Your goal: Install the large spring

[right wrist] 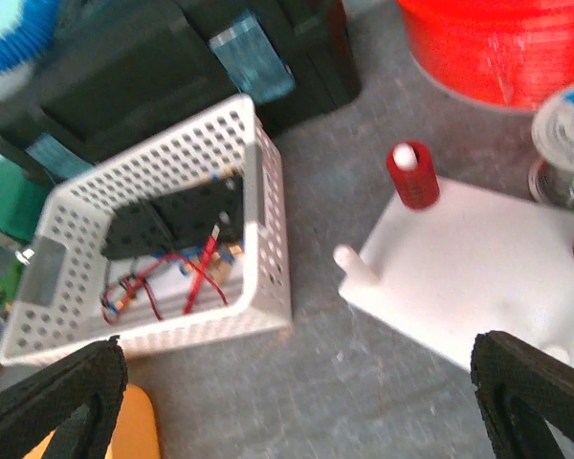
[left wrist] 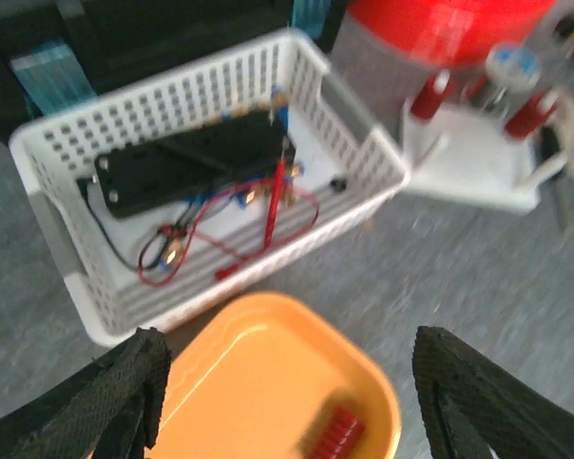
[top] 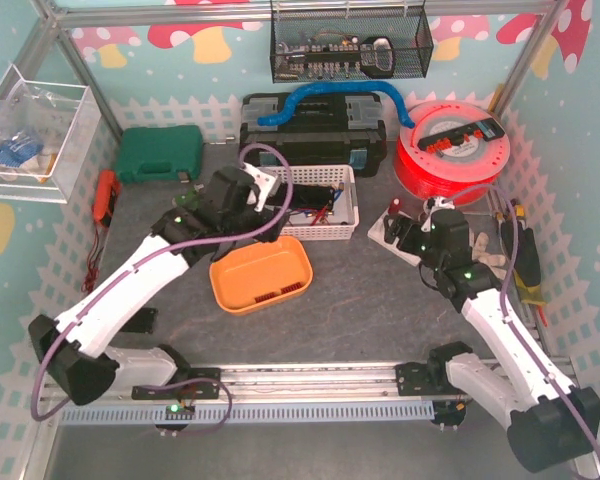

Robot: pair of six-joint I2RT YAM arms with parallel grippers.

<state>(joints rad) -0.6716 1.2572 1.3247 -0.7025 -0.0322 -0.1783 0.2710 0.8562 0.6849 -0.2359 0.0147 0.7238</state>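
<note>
Left wrist: left gripper [left wrist: 287, 363] jaws spread, empty; orange plastic tray [left wrist: 297, 308] holding red ribbed spring [left wrist: 340, 432] lies between them. Right gripper [right wrist: 297, 363] jaws likewise spread.

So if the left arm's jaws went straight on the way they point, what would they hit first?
Probably the orange tray, seen between the open jaws of the left gripper; the white basket lies just beyond it. Depth is unclear.

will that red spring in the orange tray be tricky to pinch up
The red spring is small, so probably light. Its coils likely give when squeezed. Lying sideways on the glossy orange tray, it may roll or skid.
</note>
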